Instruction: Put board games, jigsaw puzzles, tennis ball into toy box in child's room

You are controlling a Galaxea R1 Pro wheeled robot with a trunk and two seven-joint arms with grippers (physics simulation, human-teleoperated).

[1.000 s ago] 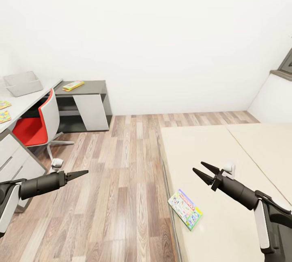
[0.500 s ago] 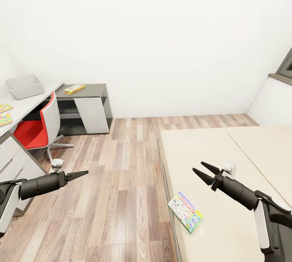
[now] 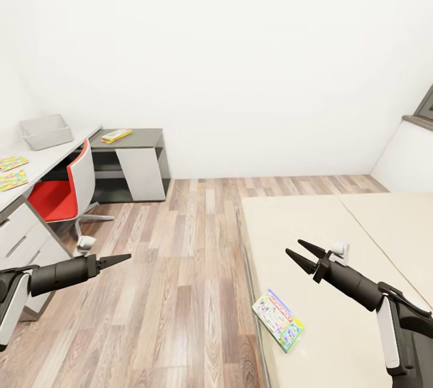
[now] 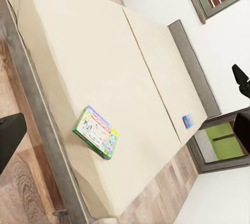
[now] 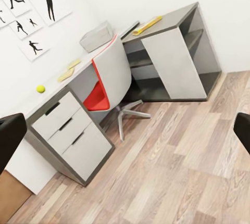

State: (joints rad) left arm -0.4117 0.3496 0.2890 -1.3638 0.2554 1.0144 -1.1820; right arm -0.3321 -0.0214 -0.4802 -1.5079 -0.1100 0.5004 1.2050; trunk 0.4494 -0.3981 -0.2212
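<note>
Best to bring the right gripper (image 3: 299,252), jaws apart and empty, down over the white-green board game (image 3: 277,320) near the bed (image 3: 313,219) edge at five o'clock, pinching one long side, left gripper (image 3: 123,257) open, toy box (image 3: 46,131) far off at ten o'clock.

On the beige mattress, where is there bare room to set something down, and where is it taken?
The beige mattress is mostly bare. A white-green printed game box lies near its wooden-floor-side edge, and a small blue game box sits at the far corner by the grey headboard. The broad stretch between them is free. The open right gripper hovers over the near part.
</note>
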